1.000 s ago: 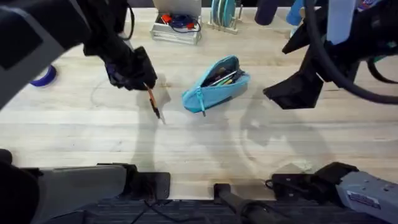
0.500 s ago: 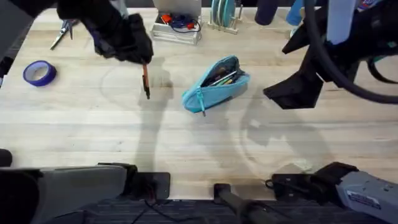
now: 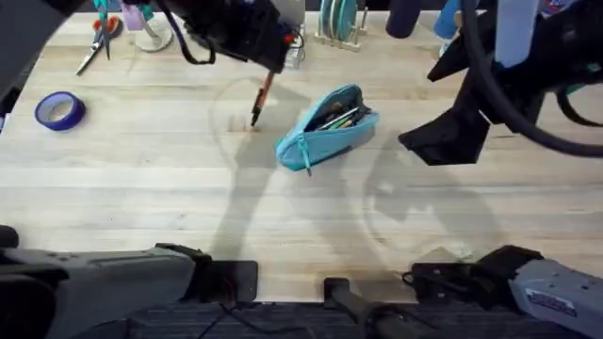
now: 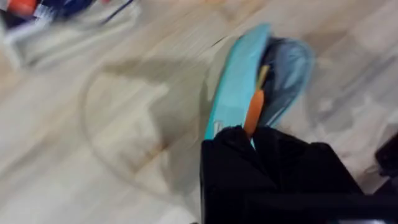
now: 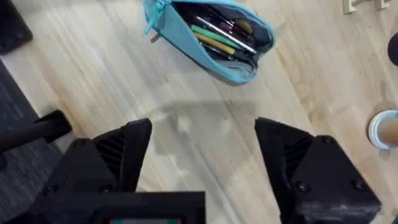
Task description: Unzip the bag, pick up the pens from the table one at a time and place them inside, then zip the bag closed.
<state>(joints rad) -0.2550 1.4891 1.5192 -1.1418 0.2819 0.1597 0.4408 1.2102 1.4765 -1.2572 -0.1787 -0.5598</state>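
- the right gripper (image 5: 198,155) is hanging with its fingers spread wide and nothing between them, near the bag.
- the bag (image 3: 327,127) is lying unzipped mid-table (image 3: 141,207), several pens already showing inside.
- the left gripper (image 3: 268,58) is clamping the orange pen (image 3: 261,98) by its upper end, black tip down, just beside the bag.
- step in hand: carrying that pen to the bag; next it likely needs lining up over the opening, then letting go.

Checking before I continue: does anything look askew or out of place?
Nothing stands out. The bag lies open on the table with pens inside, and the left pincer holds the orange pen above the table.
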